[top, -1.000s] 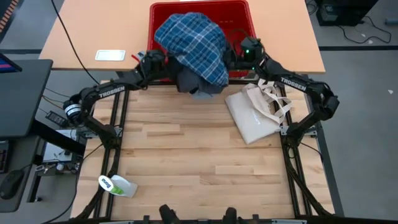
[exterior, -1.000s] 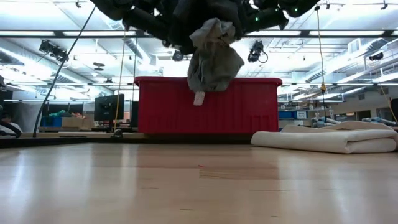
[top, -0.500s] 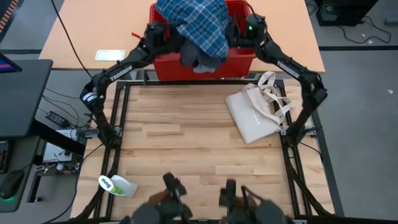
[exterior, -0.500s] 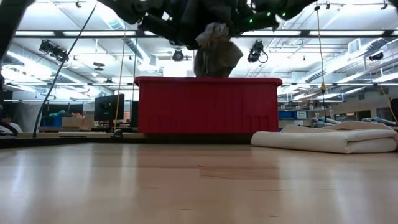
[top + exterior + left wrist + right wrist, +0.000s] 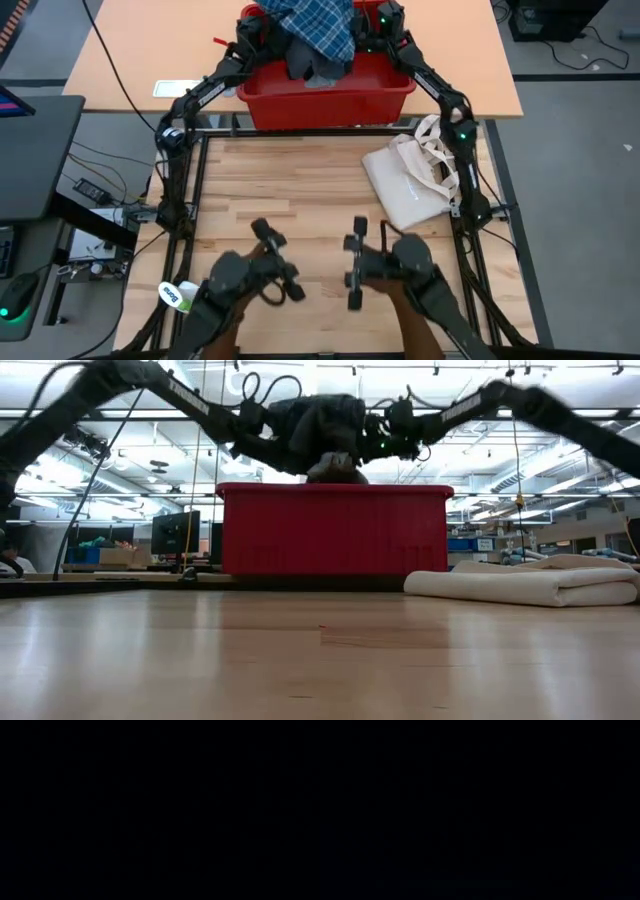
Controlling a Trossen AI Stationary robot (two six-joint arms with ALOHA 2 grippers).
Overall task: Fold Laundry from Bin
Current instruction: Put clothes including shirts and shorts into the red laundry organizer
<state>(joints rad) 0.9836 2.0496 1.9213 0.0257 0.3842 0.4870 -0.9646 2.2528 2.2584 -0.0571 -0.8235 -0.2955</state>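
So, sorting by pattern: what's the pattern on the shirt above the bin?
Blue and white plaid shirt, best seen in the high view.

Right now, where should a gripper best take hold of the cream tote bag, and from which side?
Probably by the loop handles, coming from above. The tote bag lies flat on the table, so its body offers little to pinch, while the handles lie free at its far end.

One bin [image 5: 330,95], one tote bag [image 5: 412,190]

Cream tote bag [image 5: 410,185] lay flat on wooden tabletop [image 5: 300,210], right side, loop handles toward far edge. Green-and-white item [image 5: 187,297] sat near tabletop's front left corner. White flat object [image 5: 177,89] rested on tan surface [image 5: 140,60] beyond.
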